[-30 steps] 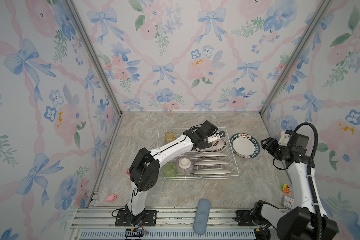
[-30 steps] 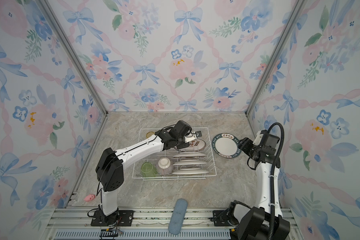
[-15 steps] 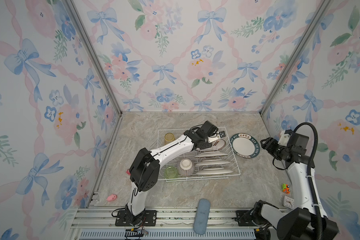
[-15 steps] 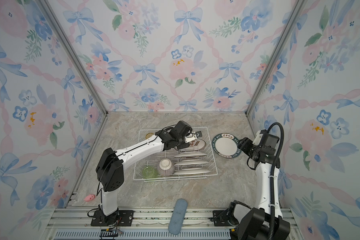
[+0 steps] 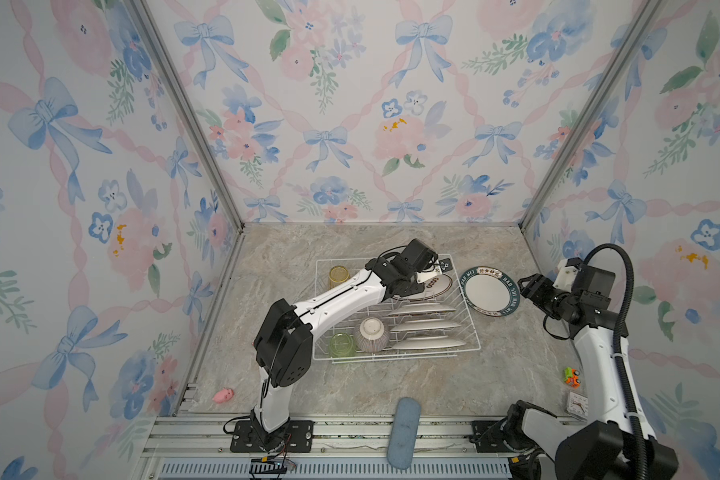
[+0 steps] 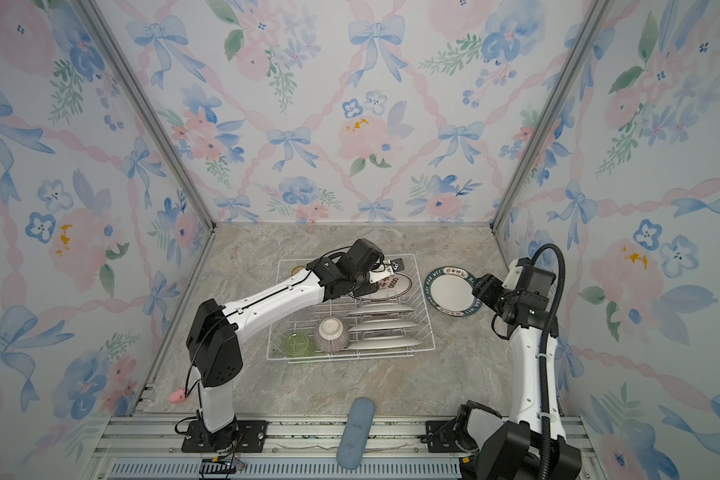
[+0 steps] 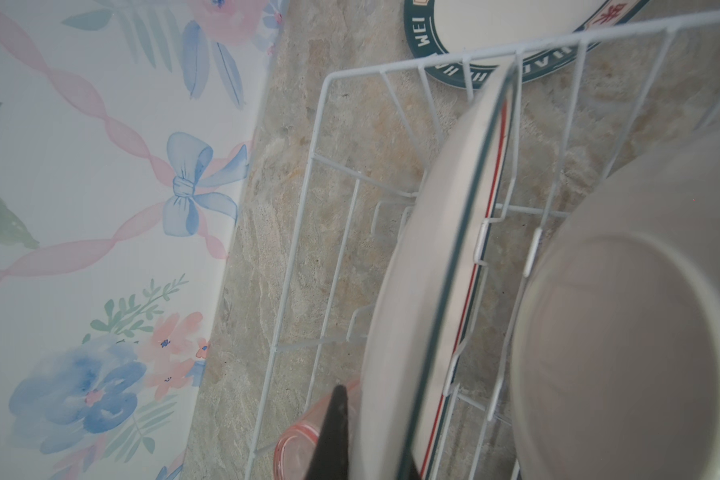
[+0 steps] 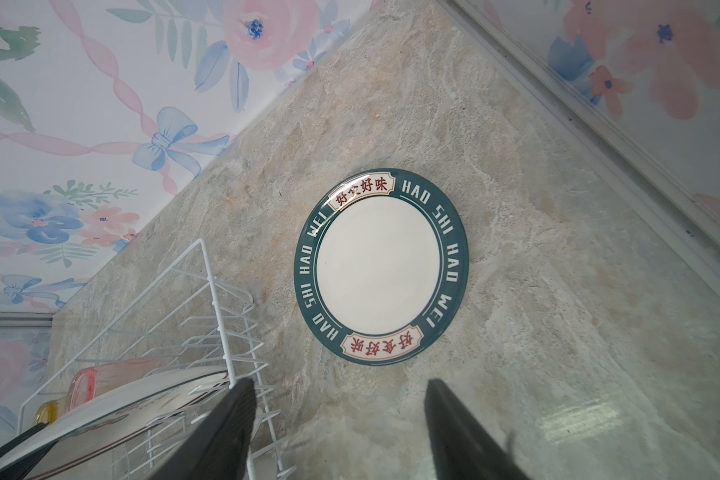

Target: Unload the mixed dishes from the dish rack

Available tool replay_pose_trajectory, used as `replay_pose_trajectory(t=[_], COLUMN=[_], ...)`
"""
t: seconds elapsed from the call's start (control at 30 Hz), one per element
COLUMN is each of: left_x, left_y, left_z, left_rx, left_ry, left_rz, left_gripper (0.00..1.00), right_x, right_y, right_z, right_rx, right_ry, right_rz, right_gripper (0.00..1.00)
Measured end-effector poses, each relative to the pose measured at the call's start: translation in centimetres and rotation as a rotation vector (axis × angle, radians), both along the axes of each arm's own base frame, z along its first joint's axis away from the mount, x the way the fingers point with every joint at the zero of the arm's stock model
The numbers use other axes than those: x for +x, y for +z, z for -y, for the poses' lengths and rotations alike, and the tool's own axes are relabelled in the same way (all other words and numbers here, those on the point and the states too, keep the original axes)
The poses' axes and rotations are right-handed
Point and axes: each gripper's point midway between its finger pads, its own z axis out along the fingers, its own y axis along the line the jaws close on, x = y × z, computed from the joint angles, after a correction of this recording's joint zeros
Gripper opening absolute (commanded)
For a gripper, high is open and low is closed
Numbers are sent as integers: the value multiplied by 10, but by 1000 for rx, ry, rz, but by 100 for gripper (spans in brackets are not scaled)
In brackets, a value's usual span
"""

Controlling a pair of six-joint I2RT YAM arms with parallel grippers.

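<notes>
The left pincer is clenched on the rim of a round white plate with a thin dark edge and brown printed marks. In the left wrist view one black finger lies against the back of this plate. The plate is tilted, with its printed face upward, at the far end of the white wire dish rack, which stands on the marble-patterned desk.

To the left of this pincer, in the far left corner of the rack, there is a translucent yellow tumbler. A translucent pink tumbler is just beside the finger, on the back side of the held plate.

Nearer to the robot's base than the left pincer, three more white plates stand on edge between the prongs, one behind the other. To their left an upside-down ribbed bowl with brownish-grey stripes sits in the rack. A translucent green tumbler is just beside it, further to the left.

To the right of the left pincer, outside the rack, a round white plate with a broad dark green rim and white letters lies flat on the desk, just beside the rack's right wall. The right pincer hangs near the right side of this plate without touching it. It is released, with its jaws wide apart and nothing between them.
</notes>
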Motion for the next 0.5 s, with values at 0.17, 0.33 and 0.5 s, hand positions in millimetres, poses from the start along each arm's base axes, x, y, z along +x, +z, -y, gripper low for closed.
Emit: replay_pose_trajectory(t=[0.17,0.33,0.5], left_x=[-2,-3,-6], left_y=[30,57,76], left_z=[-4,-5,-5], left_rx=[-57,-110,-185], left_ry=[23,31,33], left_rz=[35,67,58], left_gripper=[0,0,0], right_x=[0,1,3], right_y=[4,15,33], right_z=[-8,-23,-53], right_rx=[1,11,33], right_ry=[23,78,202], right_rz=[15,59,141], right_gripper=[66,66,65])
